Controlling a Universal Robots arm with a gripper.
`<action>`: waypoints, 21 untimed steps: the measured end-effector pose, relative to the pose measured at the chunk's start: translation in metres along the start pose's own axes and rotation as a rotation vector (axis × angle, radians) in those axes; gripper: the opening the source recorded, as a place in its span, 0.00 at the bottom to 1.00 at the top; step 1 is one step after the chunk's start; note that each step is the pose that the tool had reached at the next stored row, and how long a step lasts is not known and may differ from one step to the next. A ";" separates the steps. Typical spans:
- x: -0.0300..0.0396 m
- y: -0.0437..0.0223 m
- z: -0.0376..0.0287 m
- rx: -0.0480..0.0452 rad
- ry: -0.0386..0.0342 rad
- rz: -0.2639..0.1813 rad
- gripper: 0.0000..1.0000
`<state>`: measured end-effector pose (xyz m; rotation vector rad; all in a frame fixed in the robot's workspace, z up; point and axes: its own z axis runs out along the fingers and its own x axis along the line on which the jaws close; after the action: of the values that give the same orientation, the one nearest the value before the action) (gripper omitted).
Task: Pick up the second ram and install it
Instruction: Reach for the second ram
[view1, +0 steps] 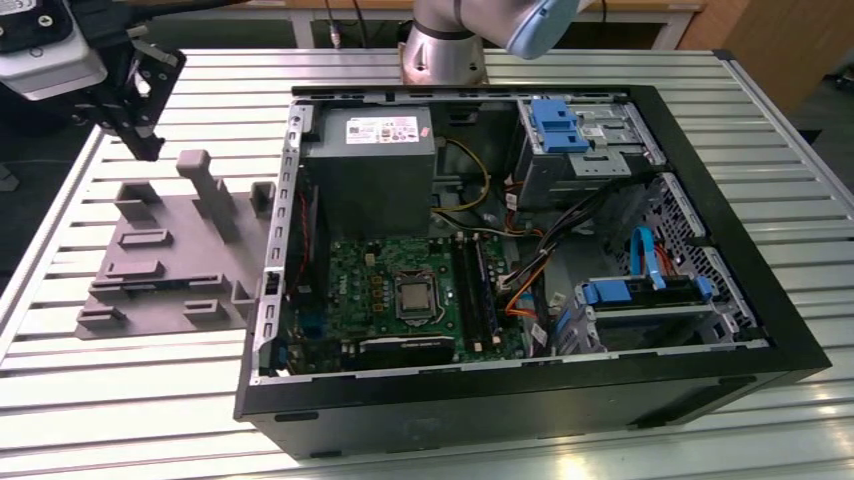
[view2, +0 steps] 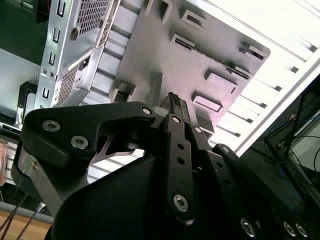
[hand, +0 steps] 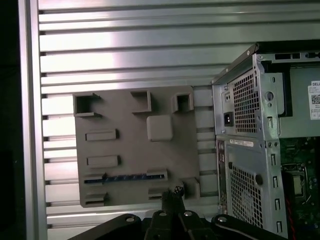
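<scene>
- First wrist view: the second ram (hand: 125, 177) stands on its edge in a long slot of the grey holder block (hand: 130, 107). It is a thin dark stick with a bluish row of chips, held between two raised end pieces.
- That slot is in the part of the block nearest the gripper (hand: 173, 194). The ram and the fingertips are near each other but apart.
- The gripper's two fingers are drawn together, with no gap that I can see and nothing between them. In the second wrist view they form one narrow black tip (view2: 175, 102) over the holder block (view2: 165, 55).
- Seen in the exterior view, the gripper (view1: 142, 145) hangs at the upper left of the frame. It is above the far end of the holder block (view1: 167, 262) and clear of its upright posts.
- The block sits on the slatted metal table (view1: 120, 400), at the left of the frame in the exterior view, just beside the open computer case (view1: 787, 330).
- The case fills the centre and right of the frame. A green circuit board (view1: 387, 270) with long black slots lies in its lower left part, and a grey power supply (view1: 367, 170) is above that.
- Blue drive brackets (view1: 554, 125) sit at the case's upper right.
- The arm's base (view1: 445, 50) stands at the top centre of the frame, behind the case.
</scene>
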<state>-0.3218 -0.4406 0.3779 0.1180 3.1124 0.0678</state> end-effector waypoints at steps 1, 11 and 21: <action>0.0005 -0.0007 0.0002 0.0000 0.0000 0.000 0.11; 0.0054 -0.0065 0.0023 0.0001 0.0000 0.000 0.11; 0.0101 -0.0116 0.0040 0.0001 0.0001 0.000 0.11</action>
<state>-0.3325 -0.4512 0.3731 0.1180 3.1125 0.0676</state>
